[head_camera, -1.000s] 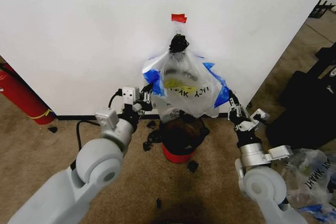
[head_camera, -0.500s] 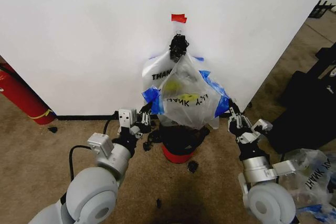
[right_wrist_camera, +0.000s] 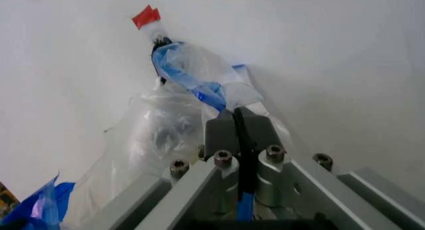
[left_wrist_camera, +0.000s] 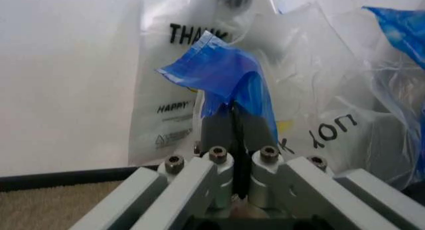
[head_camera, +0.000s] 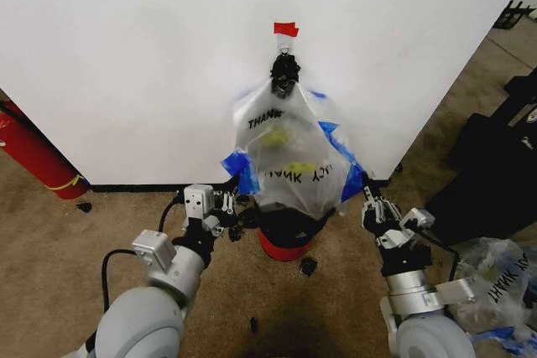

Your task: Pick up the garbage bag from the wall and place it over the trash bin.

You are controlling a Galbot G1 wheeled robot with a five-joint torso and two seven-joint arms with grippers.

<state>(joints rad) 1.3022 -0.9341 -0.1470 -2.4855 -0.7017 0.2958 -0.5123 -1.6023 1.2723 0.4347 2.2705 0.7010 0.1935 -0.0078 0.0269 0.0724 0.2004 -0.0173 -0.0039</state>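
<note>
The garbage bag (head_camera: 289, 153), translucent white with black "THANK YOU" lettering and blue trim, hangs from a dark hook (head_camera: 285, 69) under red tape (head_camera: 285, 28) on the white wall (head_camera: 126, 56). Its lower part spreads just above the trash bin (head_camera: 289, 236), which is black with a red base. My left gripper (head_camera: 231, 201) is low at the bag's left edge. In the left wrist view it (left_wrist_camera: 234, 110) is shut on the blue trim (left_wrist_camera: 219, 73). My right gripper (head_camera: 369, 203) is at the bag's right edge, shut on a blue strip (right_wrist_camera: 199, 88) of the bag (right_wrist_camera: 159, 135).
A long red cylinder with a yellow band (head_camera: 33, 153) leans at the left by the black baseboard (head_camera: 134, 186). A clear bag lettered "THANK YOU" (head_camera: 495, 282) and dark equipment (head_camera: 495, 165) sit at the right. Small black scraps (head_camera: 308, 266) lie on the carpet around the bin.
Both grippers have come down and back from the wall with the bag's blue edges. The bag has stretched downward from the hook, and the word "THANK" near its top now shows.
</note>
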